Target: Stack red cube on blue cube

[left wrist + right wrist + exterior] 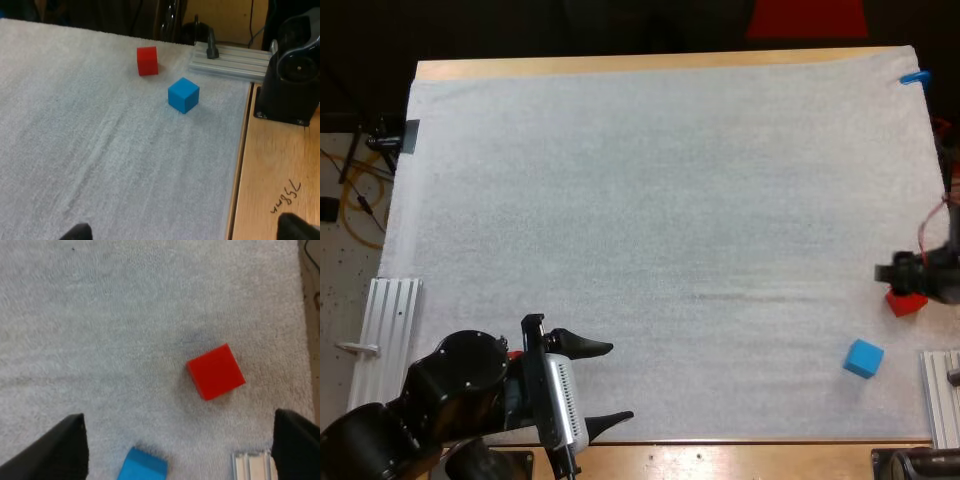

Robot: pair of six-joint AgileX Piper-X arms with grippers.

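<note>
**Status.** Stack not begun. The red cube (906,304) sits flat on the mat (650,200), close to the mat's right edge. The blue cube (863,357) sits near it, toward the near side, with bare mat between the two. Nothing rests on the blue cube.

**Right tool** (176,447). Wide open, holding nothing. Its fingers (55,452) stand far apart and clear of both cubes. In the high view it hangs over the red cube. The right wrist view looks down on the red cube's top face. The cube lies off the mid-line between the fingers, nearer the finger on the rail (252,465) side.

**Left tool** (618,382). Open and empty, at the near left of the mat, well apart from both cubes.

**Orientation.**
- The red cube has equal sides, so it has no long axis. It rests on one face with its top level.
- Its sides run skew to the mat's edges and skew to the line between the right tool's fingers.
- The blue cube is also flat and turned, and the two do not look squared to each other.

**Left to do (judgement).** All of it:
1. Centre the right tool on the red cube, probably with a wrist turn to meet flat faces.
2. Close on it and lift.
3. Carry it over the blue cube.
4. Set it down and release.
</note>
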